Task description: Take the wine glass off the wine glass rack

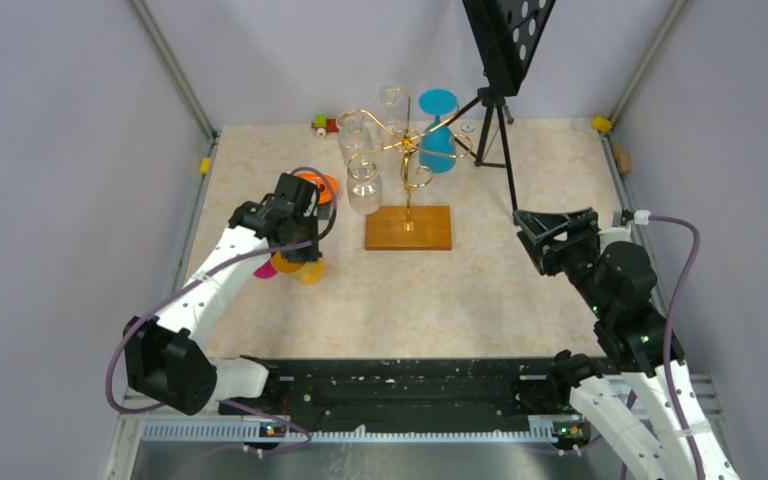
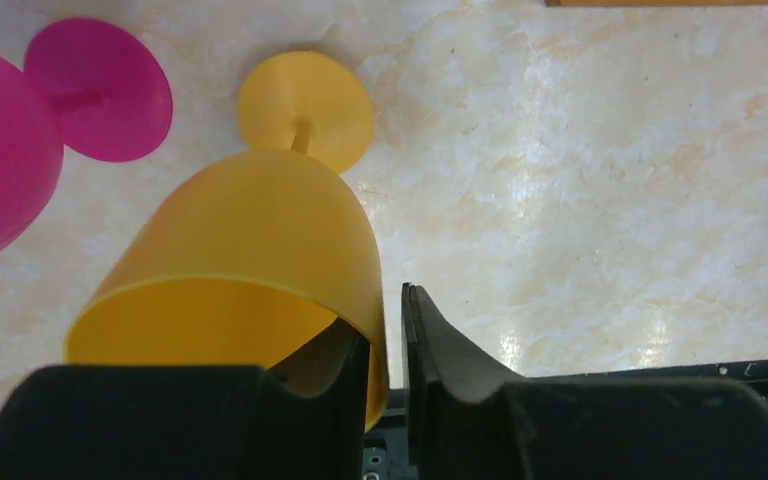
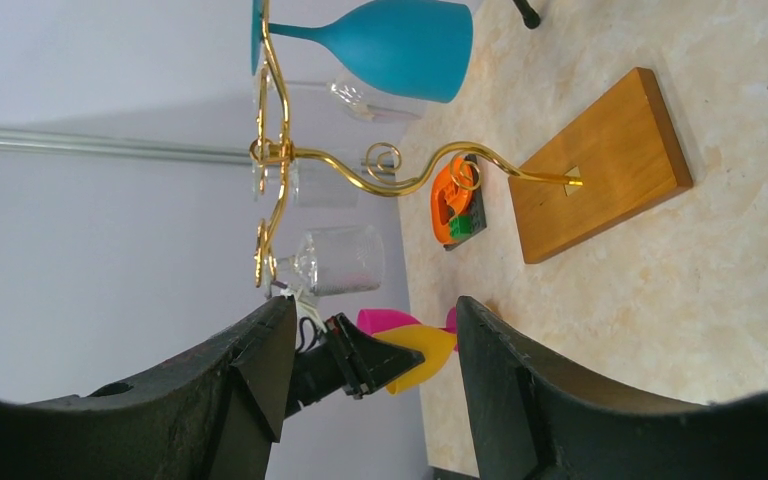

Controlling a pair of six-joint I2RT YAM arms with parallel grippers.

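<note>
The gold wine glass rack (image 1: 407, 150) stands on its brown wooden base (image 1: 408, 228) mid-table; it also shows in the right wrist view (image 3: 280, 150). Clear wine glasses (image 1: 364, 186) and a blue one (image 1: 438, 130) hang on it. My left gripper (image 1: 298, 240) is left of the rack, low over the table. Its jaws straddle the rim of a yellow wine glass (image 2: 250, 240), one finger inside the bowl and a thin gap at the outer finger (image 2: 440, 350). The glass's foot (image 2: 305, 100) is on the table. My right gripper (image 1: 560, 235) is open and empty, right of the rack.
A pink glass (image 2: 0, 150) lies beside the yellow one. An orange object (image 1: 318, 185) sits behind my left gripper. A black tripod (image 1: 495, 130) with a perforated black panel (image 1: 510, 35) stands at the back right. A small toy (image 1: 322, 124) lies at the back edge.
</note>
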